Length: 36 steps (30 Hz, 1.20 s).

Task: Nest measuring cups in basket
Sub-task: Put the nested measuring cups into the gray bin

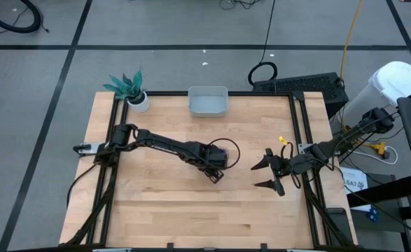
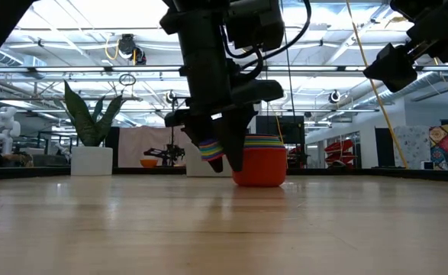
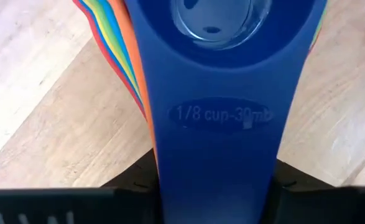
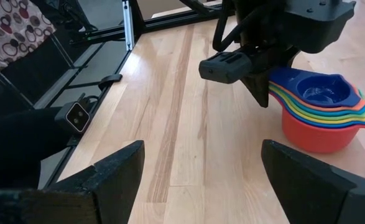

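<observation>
Now my left gripper [image 1: 217,170] pinches the cups' [image 4: 324,112] handles, basket [image 1: 208,101] straight beyond across the table; right gripper [image 1: 268,175] gapes idle.

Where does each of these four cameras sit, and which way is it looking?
High: overhead, facing down on the table, both arms, basket.
Low: at tabletop height, facing across; left claw at the nested cups.
Left wrist: looks along the dark blue cup handle.
Right wrist: past its open claw.
All but the high view show the cups.
</observation>
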Available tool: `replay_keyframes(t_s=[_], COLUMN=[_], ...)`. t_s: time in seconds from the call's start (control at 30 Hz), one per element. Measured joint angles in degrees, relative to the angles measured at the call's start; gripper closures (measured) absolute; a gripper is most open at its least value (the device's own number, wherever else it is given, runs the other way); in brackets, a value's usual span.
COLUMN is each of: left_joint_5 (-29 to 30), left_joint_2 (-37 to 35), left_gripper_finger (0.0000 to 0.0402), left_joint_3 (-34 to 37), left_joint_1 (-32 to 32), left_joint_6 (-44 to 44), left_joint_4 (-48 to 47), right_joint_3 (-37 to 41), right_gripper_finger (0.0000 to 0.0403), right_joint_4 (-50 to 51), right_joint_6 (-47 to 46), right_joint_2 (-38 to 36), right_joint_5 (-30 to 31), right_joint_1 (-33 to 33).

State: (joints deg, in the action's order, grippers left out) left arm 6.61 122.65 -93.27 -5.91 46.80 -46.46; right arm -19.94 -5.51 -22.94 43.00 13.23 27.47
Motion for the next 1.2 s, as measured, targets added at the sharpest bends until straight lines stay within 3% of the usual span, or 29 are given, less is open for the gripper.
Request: replay_keyframes(t_s=[0.47, 0.73, 0.97, 1.2], left_joint_5=[-1.7, 3.9, 8.4, 10.1], left_joint_2=[-0.8, -9.8, -16.0, -17.5], left_gripper_finger=[0.0256, 0.0257, 0.0259, 0.026], left_joint_3=[0.0, 0.0, 0.0, 0.0], left_joint_1=[0.8, 4.4, 11.3, 23.2], left_joint_6=[-5.6, -12.2, -21.2, -35.4], left_joint_4=[-1.4, -8.1, -11.3, -9.4], right_joint_3=[0.0, 0.0, 0.0, 0.0], right_gripper_finger=[0.009, 0.009, 0.009, 0.009], right_joint_4=[-0.3, -0.4, -0.9, -2.8], right_joint_6=[-0.7, -1.7, -2.9, -4.5], right_joint_2=[0.0, 0.0, 0.3, 2.6], right_joint_5=[0.1, 0.3, 0.5, 0.7], right_joint_1=[0.0, 0.0, 0.0, 0.0])
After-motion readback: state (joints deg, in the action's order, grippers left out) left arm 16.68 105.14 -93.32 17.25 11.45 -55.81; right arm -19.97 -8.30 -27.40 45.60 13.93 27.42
